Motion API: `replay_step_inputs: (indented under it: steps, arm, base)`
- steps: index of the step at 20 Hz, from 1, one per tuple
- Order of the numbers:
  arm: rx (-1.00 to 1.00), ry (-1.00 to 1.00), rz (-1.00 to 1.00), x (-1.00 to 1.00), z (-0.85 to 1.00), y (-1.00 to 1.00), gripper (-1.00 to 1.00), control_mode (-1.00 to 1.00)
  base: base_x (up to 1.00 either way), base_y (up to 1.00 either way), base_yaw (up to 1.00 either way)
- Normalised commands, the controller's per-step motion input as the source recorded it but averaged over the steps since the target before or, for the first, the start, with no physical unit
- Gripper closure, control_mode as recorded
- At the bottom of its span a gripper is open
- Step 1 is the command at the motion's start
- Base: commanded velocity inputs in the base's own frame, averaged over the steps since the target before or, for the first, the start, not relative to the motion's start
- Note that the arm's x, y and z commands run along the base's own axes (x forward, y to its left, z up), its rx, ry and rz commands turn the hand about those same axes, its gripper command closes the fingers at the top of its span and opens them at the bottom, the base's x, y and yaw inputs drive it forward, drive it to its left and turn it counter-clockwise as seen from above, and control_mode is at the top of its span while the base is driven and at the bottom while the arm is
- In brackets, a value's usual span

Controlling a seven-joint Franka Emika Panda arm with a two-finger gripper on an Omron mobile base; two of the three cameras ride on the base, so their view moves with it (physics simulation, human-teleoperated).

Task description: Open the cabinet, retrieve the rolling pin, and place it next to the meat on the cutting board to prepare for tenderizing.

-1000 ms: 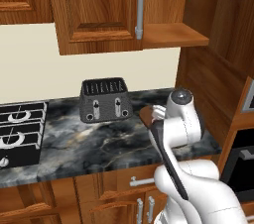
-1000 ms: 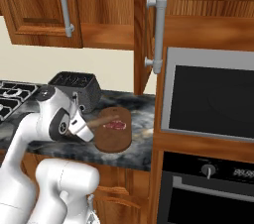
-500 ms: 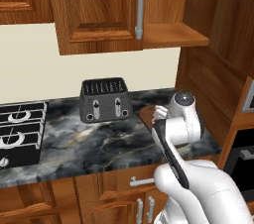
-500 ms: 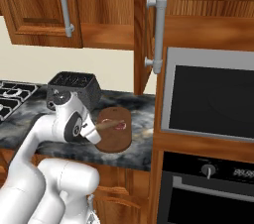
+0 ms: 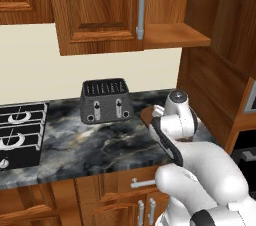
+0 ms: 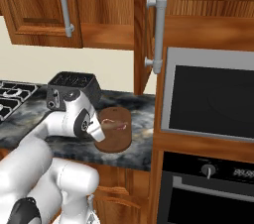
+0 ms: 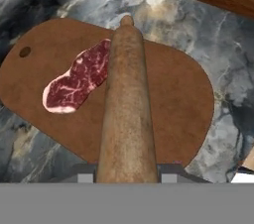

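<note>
My gripper [image 7: 127, 172] is shut on the rolling pin [image 7: 126, 104], a brown wooden rod that points away from the hand over the middle of the cutting board [image 7: 183, 99]. The meat [image 7: 77, 82], red with pale marbling, lies flat on the board and touches the pin's left side in the hand view. From the right base view the hand [image 6: 95, 130] hangs low over the dark oval board [image 6: 115, 141], partly covering the meat [image 6: 118, 124]. The cabinet [image 6: 34, 10] above has its right door [image 6: 149, 25] swung open, baring a shelf [image 5: 172, 35].
A black toaster [image 5: 106, 101] stands on the marble counter [image 5: 100, 145] left of the board. A stove [image 5: 17, 132] lies at the far left. A built-in oven column [image 6: 208, 114] rises right of the board, close to the open door's grey handle [image 6: 159, 29].
The hand carried the rolling pin a little rightward over the board, covering part of the meat, and kept moving. The grip has not changed.
</note>
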Motion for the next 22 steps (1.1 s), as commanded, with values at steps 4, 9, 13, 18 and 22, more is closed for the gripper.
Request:
replay_step_inputs:
  steps: [4,9,13,18,22]
  arm:
    - [0.05,0.00,-0.01,0.28,-0.44,-0.05,1.00,-1.00]
    - [0.04,0.00,-0.01,0.26,-0.43,-0.04,1.00,-1.00]
    - [0.00,0.00,-0.03,0.25,-0.43,0.00,1.00,-1.00]
    - [0.03,0.00,-0.01,0.05,-0.25,0.00,1.00,-1.00]
    - [0.02,0.00,-0.01,-0.14,-0.16,0.00,-1.00,-1.00]
  base:
    - [0.00,0.00,0.00]
    - [0.00,0.00,0.00]
    - [0.00,0.00,0.00]
    - [0.00,0.00,0.00]
    - [0.00,0.00,0.00]
